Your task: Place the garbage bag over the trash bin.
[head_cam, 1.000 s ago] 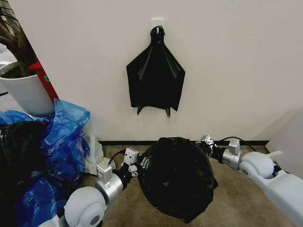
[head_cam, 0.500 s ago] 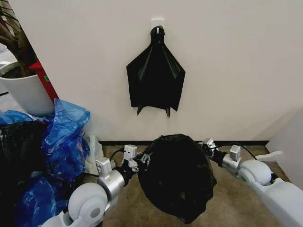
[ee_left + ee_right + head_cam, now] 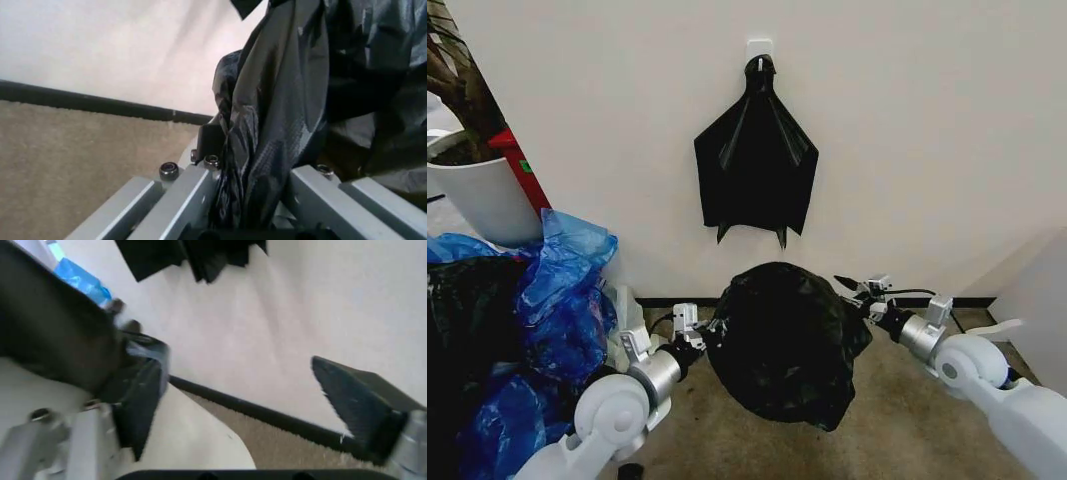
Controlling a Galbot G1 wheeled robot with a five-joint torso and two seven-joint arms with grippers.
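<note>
Film of the garbage bag (image 3: 785, 340) stays stretched because the left gripper (image 3: 699, 334) pinches its edge; right gripper (image 3: 859, 291) gapes wide beside it.

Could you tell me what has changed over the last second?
The garbage bag has risen toward the wall. The left gripper stays shut on its edge; the right gripper has opened and let go. The hanging black bundle and blue bags are unchanged.
</note>
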